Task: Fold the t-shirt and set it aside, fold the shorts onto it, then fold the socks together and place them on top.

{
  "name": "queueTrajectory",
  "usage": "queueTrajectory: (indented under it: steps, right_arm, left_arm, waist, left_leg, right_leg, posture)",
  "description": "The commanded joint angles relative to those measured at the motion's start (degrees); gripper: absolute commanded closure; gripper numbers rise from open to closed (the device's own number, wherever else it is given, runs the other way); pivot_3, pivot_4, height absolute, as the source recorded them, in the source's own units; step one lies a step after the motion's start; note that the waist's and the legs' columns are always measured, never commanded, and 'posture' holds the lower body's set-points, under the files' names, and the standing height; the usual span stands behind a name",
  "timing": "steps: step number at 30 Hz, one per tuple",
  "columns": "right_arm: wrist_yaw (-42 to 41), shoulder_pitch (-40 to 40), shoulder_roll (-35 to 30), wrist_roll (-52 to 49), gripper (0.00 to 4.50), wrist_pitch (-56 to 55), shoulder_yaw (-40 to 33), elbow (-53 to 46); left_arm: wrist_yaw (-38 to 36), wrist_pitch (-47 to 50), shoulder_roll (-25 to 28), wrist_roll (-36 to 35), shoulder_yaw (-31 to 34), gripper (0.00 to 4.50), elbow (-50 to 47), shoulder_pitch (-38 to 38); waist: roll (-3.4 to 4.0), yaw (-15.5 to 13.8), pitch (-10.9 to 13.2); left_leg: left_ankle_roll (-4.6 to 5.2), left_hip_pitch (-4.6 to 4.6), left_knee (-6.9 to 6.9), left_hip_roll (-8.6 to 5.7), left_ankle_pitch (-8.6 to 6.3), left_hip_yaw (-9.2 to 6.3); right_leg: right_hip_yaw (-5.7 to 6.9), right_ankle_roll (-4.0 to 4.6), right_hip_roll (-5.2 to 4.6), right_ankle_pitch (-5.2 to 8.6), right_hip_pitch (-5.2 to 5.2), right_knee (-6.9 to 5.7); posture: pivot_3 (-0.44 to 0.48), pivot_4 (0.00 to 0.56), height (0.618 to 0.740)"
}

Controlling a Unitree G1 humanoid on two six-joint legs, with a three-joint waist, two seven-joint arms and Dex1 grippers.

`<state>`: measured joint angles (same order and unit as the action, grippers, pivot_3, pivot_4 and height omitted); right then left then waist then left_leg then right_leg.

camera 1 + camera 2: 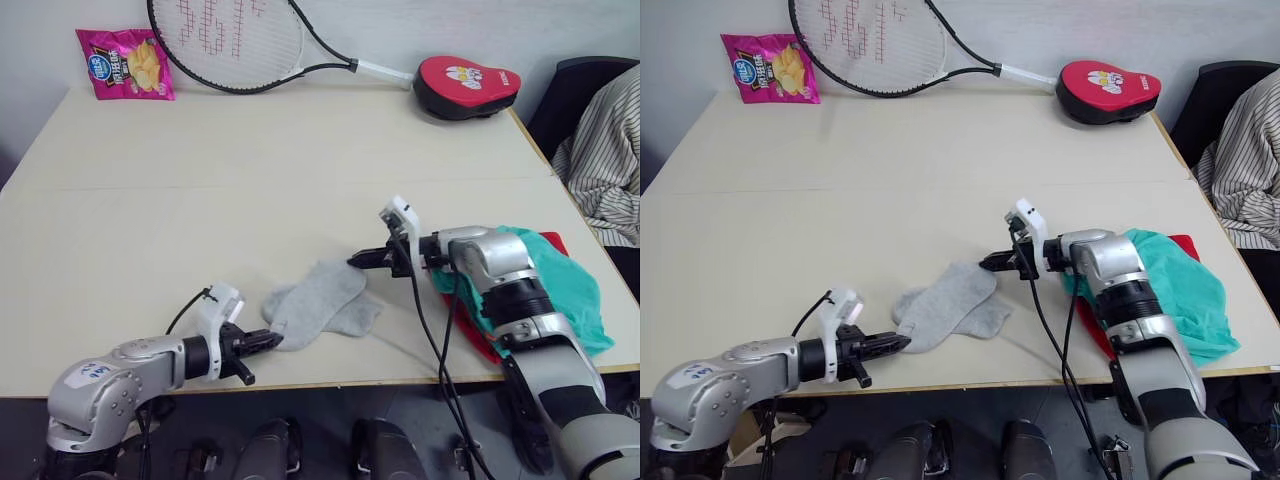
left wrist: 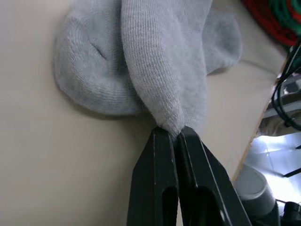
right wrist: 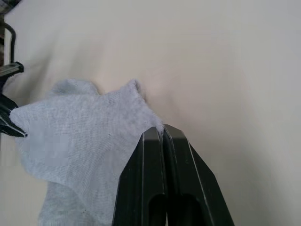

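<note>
The socks [image 1: 322, 303] lie near the table's [image 1: 250, 190] front edge, one over the other. The left gripper [image 1: 272, 341] pinches their near end, the right gripper [image 1: 358, 260] the far corner. Beside them the shorts [image 1: 565, 285] cover the t-shirt [image 1: 475, 335].

T-shirt [image 1: 478, 330] mostly hidden beneath the shorts [image 1: 565, 285] and right arm; racket [image 1: 240, 45] head cut off.

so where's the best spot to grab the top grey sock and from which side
Best at its two ends, as both grippers have it now: the left gripper pinches the near end of the top sock from the robot's left, the right gripper the far end from the right. It lies flat and limp, so thin edges suit a low sideways pinch.
</note>
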<state>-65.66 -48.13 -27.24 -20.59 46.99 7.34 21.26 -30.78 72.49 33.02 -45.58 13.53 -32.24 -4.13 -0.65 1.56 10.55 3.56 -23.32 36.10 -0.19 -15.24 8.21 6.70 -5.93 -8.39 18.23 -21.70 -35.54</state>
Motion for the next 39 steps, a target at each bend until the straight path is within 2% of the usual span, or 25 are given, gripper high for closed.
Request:
queueTrajectory:
  steps: [1, 6, 9, 13, 16, 23, 31, 39]
  right_arm:
    - [1.0, 3.1, -1.8, -5.5, 4.50, 3.0, -5.9, -10.5]
    - [5.7, 13.5, -2.6, -10.1, 4.50, 5.2, -11.5, -23.8]
    - [9.8, 19.9, -2.4, -12.5, 4.50, 6.5, -14.1, -31.6]
    - [15.0, 27.5, -0.3, -14.9, 4.50, 5.7, -16.4, -39.0]
    - [18.0, 32.5, 0.4, -13.0, 4.50, 1.4, -15.3, -42.0]
    - [23.6, 40.5, 3.4, -10.6, 4.50, -6.3, -13.4, -46.1]
    - [25.1, 43.8, 2.4, -10.4, 4.50, -8.3, -11.9, -47.6]
    - [25.4, 43.6, 1.8, -9.3, 4.50, -9.1, -9.6, -45.6]
  left_arm:
    - [-4.1, -1.3, 3.1, -4.5, 4.4, 4.47, -0.6, -0.4]
    - [-12.0, -8.7, 10.2, -2.5, 4.0, 4.47, 3.1, -0.9]
    - [-17.2, -13.1, 15.3, 0.8, -0.4, 4.47, 7.6, -3.2]
    - [-24.3, -16.2, 18.0, 4.0, -8.2, 4.47, 18.0, -11.7]
    - [-29.5, -16.0, 18.3, 4.7, -11.9, 4.47, 25.6, -18.0]
    - [-39.1, -17.3, 18.6, 10.2, -22.0, 4.47, 35.4, -27.5]
    - [-41.5, -19.9, 15.5, 15.3, -25.8, 4.47, 42.3, -32.1]
    - [-41.4, -20.8, 13.7, 18.3, -25.9, 4.47, 44.2, -32.7]
  waist:
    - [0.00, 0.0, 0.0]
    - [0.01, -0.1, 0.0]
    - [0.02, -0.4, 0.0]
    - [0.03, -0.7, 0.0]
    - [0.03, -0.8, 0.0]
    - [0.03, -0.1, 0.0]
    - [-0.02, -0.1, 0.1]
    - [-0.03, -0.1, 0.1]
  left_leg:
    - [0.00, 0.00, -0.01, 0.00, 0.00, 0.00]
    - [-0.05, 0.01, -0.10, 0.01, -0.02, 0.03]
    - [-0.09, -0.01, -0.18, 0.00, -0.04, 0.08]
    - [-0.13, -0.05, -0.27, -0.02, -0.03, 0.23]
    - [-0.20, -0.08, -0.42, -0.03, 0.01, 0.30]
    - [-0.14, -0.41, -0.46, 0.01, 0.11, 0.42]
    - [-0.10, -0.43, -0.05, 0.07, 0.12, 0.39]
    - [-0.02, -0.46, -0.04, 0.06, 0.15, 0.35]
  right_leg:
    - [0.00, 0.00, 0.00, 0.00, 0.00, 0.00]
    - [-0.04, 0.00, -0.01, 0.00, -0.05, 0.14]
    - [-0.12, 0.01, -0.03, 0.00, -0.17, 0.18]
    - [-0.32, 0.01, -0.03, 0.00, -0.36, 0.15]
    - [-0.41, 0.01, -0.02, 0.00, -0.53, 0.15]
    - [-0.36, 0.02, 0.20, 0.01, -0.83, -0.08]
    - [-0.42, 0.02, 0.12, 0.01, -0.83, -0.21]
    - [-0.38, 0.02, 0.09, 0.01, -0.84, -0.22]
  posture:
    - [0.000, 0.150, 0.740]
    - [0.000, 0.150, 0.740]
    - [0.000, 0.150, 0.740]
    - [0.000, 0.150, 0.740]
    - [0.000, 0.150, 0.740]
    - [0.000, 0.150, 0.740]
    - [0.000, 0.150, 0.740]
    - [0.000, 0.150, 0.740]
